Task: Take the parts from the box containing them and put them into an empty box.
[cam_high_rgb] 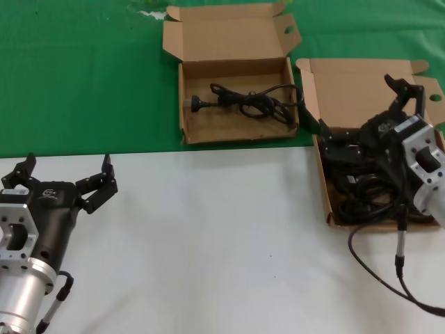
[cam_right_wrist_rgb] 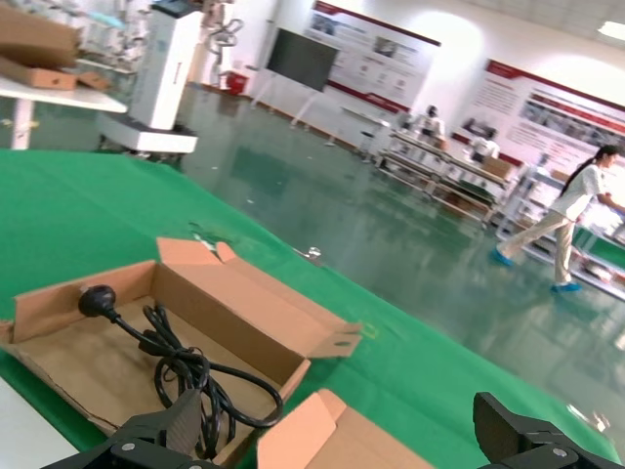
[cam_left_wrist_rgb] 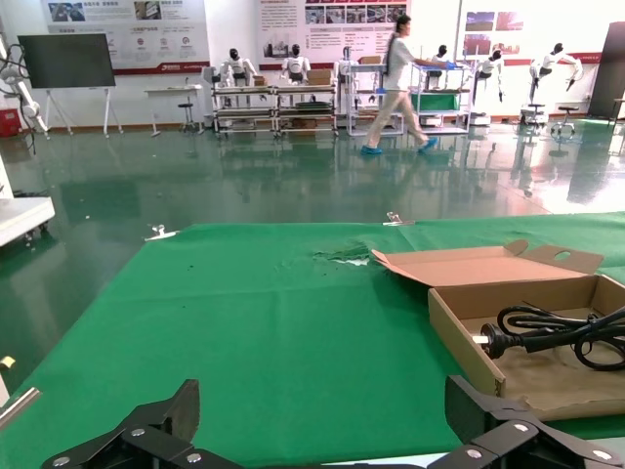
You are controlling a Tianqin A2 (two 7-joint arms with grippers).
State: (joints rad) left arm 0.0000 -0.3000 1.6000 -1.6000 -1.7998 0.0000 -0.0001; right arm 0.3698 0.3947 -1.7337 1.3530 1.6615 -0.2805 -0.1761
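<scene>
My left gripper (cam_high_rgb: 67,174) rests at about eight o'clock over the white table (cam_high_rgb: 222,236), fingers spread wide with nothing between them. At three o'clock my right gripper (cam_high_rgb: 402,94) hangs over the box containing them (cam_high_rgb: 327,188), fingers splayed apart above a tangle of black cables (cam_high_rgb: 361,184), pinching nothing that I can see. That carton sits at the table's far right edge, its lid (cam_high_rgb: 348,87) laid back onto the green cloth (cam_high_rgb: 83,76). Farther off, near twelve o'clock, the other box (cam_high_rgb: 238,136) lies on the cloth, already holding one black power cord (cam_high_rgb: 243,103).
</scene>
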